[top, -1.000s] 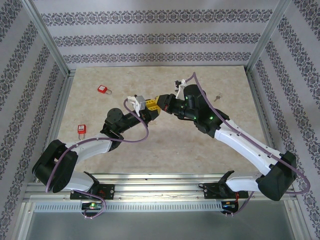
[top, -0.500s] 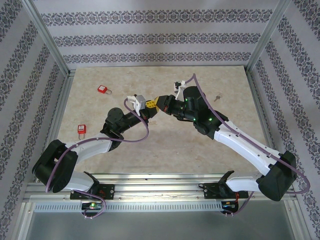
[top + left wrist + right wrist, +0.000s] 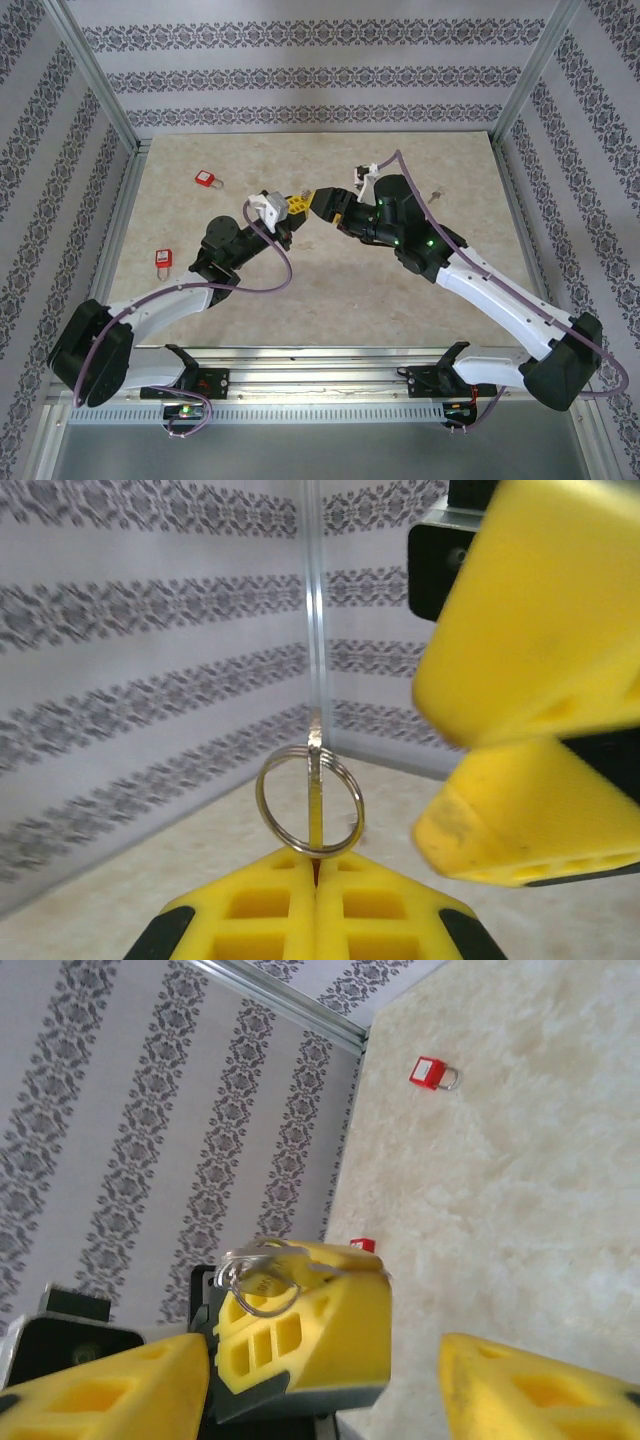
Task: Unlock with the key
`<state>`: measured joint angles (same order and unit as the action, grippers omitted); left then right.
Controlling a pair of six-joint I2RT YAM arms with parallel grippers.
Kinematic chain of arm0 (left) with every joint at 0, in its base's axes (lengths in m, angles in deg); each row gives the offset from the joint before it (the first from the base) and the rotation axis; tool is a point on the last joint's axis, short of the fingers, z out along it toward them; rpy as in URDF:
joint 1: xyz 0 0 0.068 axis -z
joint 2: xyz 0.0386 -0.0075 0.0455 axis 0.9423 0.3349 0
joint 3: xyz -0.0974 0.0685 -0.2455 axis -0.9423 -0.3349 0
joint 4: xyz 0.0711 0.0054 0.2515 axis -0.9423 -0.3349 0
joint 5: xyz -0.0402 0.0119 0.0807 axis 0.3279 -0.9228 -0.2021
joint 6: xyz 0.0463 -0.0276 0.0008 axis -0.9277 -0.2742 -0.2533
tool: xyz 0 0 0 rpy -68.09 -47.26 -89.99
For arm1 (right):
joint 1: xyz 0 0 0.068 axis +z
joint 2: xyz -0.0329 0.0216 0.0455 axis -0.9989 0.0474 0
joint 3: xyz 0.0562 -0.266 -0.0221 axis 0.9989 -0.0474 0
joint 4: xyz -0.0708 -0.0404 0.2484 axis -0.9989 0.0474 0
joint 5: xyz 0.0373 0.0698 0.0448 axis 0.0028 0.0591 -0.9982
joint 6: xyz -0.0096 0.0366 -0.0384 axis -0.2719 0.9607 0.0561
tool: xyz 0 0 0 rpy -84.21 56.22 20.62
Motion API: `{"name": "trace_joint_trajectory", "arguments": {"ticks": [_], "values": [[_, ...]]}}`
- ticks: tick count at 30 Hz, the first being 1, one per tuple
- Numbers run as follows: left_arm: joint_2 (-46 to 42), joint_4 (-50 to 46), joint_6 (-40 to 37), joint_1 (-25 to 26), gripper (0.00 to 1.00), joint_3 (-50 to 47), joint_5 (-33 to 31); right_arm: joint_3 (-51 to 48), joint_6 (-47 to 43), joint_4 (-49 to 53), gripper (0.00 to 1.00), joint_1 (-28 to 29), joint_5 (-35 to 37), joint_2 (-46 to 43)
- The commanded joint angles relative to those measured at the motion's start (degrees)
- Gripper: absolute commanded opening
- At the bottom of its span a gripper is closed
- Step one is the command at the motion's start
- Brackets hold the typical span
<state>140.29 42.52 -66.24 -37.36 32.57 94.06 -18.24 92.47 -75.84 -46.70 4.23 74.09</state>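
A silver key (image 3: 315,805) with a split ring (image 3: 310,800) stands edge-on between the closed yellow fingertips of my left gripper (image 3: 315,865), held above the table. In the top view the left gripper (image 3: 291,207) meets my right gripper (image 3: 322,203) mid-table. The right gripper (image 3: 325,1360) stands open, its yellow fingers (image 3: 110,1390) on either side of the left gripper's tip and the key (image 3: 265,1270), touching neither. Two red padlocks lie on the table, one at the far left (image 3: 208,179) and one nearer the left edge (image 3: 163,259).
A second small key (image 3: 435,195) lies on the table to the right of the right arm. Patterned walls and aluminium posts (image 3: 98,78) close in the beige tabletop (image 3: 330,290) on three sides. The far padlock (image 3: 435,1073) also appears in the right wrist view.
The right gripper has opened and let go of the key. The left gripper closed on it and now holds it alone. Both arms shifted slightly.
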Motion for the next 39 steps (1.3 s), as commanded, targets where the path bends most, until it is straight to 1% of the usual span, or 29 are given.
{"name": "trace_joint_trajectory", "arguments": {"ticks": [1,3,6,10,12,14,16,19,22,26,30,34,37,39], "values": [[-1.9,-5.9,-16.1,1.9,0.00,0.0,-8.9,2.2,1.5,3.0,0.69,-1.0,0.8,-1.4],[-1.7,-7.3,-21.8,2.6,0.00,0.5,-13.1,2.1,3.6,2.1,0.70,-1.7,-0.6,-0.9],[-0.5,-6.5,-31.5,3.4,0.00,0.4,-19.6,2.6,6.0,0.4,0.70,-2.3,-2.5,0.1],[2.5,0.2,-46.0,4.5,0.00,0.1,-29.1,3.1,7.8,1.8,0.70,-2.9,-2.8,0.5],[4.0,3.8,-52.6,4.9,0.00,0.0,-31.7,1.6,9.2,0.6,0.70,-3.4,-3.6,0.5],[4.8,6.5,-57.3,5.1,0.00,-0.5,-31.8,0.1,10.1,-0.8,0.71,-3.9,-4.7,0.9],[4.9,8.7,-59.1,5.3,0.00,-0.6,-32.6,-0.8,10.4,-1.3,0.70,-4.7,-5.5,1.3],[4.0,7.7,-60.4,5.5,0.00,-0.2,-31.9,-1.8,10.8,-2.3,0.69,-5.5,-6.0,1.9],[4.0,8.6,-62.3,6.6,0.00,-0.5,-31.9,-1.8,10.8,-3.0,0.68,-5.8,-6.7,3.0],[5.3,11.9,-66.3,8.2,0.00,-1.2,-33.5,-2.4,11.4,-6.0,0.67,-6.3,-7.2,3.7],[8.4,17.6,-72.5,9.1,0.00,-1.0,-36.5,-2.5,11.2,-8.7,0.67,-6.5,-8.0,3.9],[9.9,20.1,-77.3,9.6,0.00,-1.0,-37.5,-3.9,11.2,-12.2,0.63,-6.5,-9.1,3.7],[10.5,22.8,-78.6,9.6,0.00,-0.7,-38.7,-3.8,9.5,-11.7,0.61,-6.4,-9.6,3.7],[10.2,22.5,-79.4,10.0,0.00,-0.8,-38.5,-4.1,8.5,-11.7,0.60,-6.4,-9.3,3.6]]}}
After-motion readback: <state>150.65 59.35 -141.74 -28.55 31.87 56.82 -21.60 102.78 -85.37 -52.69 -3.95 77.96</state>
